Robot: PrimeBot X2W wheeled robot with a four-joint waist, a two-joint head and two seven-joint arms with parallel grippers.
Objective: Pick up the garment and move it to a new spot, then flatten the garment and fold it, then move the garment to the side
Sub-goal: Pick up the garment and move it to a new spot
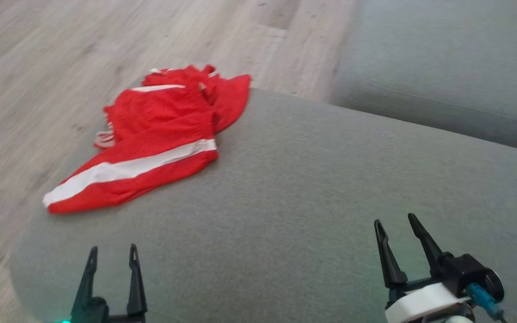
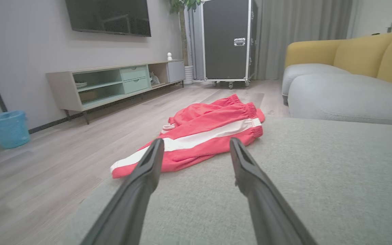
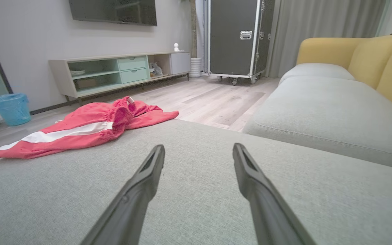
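head view: red garment [image 1: 151,134] with white stripe, bunched at far left corner of grey cushion [image 1: 308,179]; some fabric lapping past the left edge over wood floor [image 1: 38,67]; frame slightly blurred
left gripper [image 1: 112,248]: near edge of cushion, left side; fingers apart, nothing between; well apart from garment
right gripper [image 1: 394,220]: near edge, right side; fingers spread, empty
left wrist view: garment dead ahead beyond fingertips; adds elastic cuffs and a drawstring end, striped leg running along left edge
right wrist view: garment off to the left, bare cushion straight ahead; second grey seat [image 3: 318,112] to the right
wrist views add: TV cabinet [image 2: 114,81], blue bin [image 2: 9,127], wheeled flight case [image 2: 228,39], yellow backrest [image 2: 352,51]
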